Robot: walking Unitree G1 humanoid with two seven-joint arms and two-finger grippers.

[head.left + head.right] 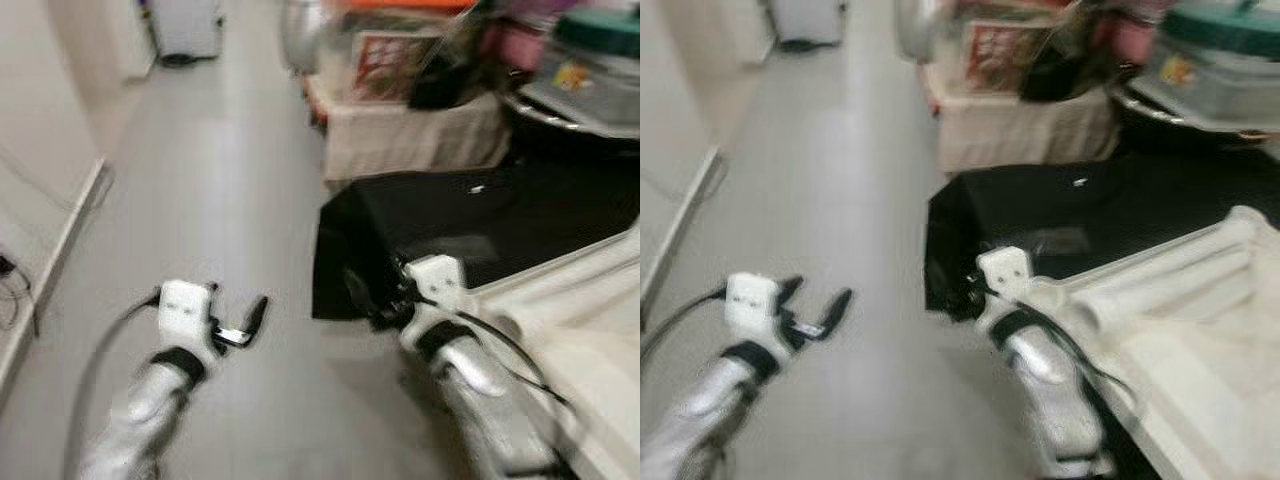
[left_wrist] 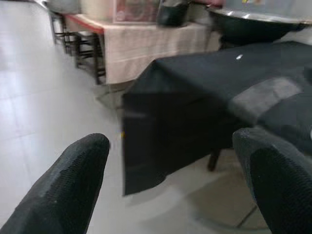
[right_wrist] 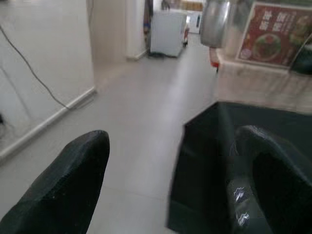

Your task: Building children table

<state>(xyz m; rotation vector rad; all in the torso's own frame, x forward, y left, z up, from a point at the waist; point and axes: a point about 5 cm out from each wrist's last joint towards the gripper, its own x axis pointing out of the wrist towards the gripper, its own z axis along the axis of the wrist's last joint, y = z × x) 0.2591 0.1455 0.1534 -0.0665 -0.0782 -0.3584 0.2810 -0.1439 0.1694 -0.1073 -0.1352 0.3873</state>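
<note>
A long grey floor (image 1: 215, 180) runs up the middle of the frame, with a pale wall (image 1: 45, 110) on the left side. The head pictures are blurry. On the right stands a worktop (image 1: 480, 215) under a black cloth. Behind it, toward the upper right, is a second worktop (image 1: 410, 135) with a beige cloth, piled with things too blurry to name. A white box-like thing (image 1: 185, 28) stands at the far end of the floor, upper left.

The left hand (image 1: 240, 325) hangs over the floor in the lower left, its two black fingers (image 2: 63, 190) spread wide and holding nothing. The right hand (image 1: 375, 300) is at the near corner of the black cloth, fingers (image 3: 63, 185) wide apart too, empty. A big pale ridged piece (image 1: 1180, 320), maybe a table part, lies in the lower right, just beside the right arm.
</note>
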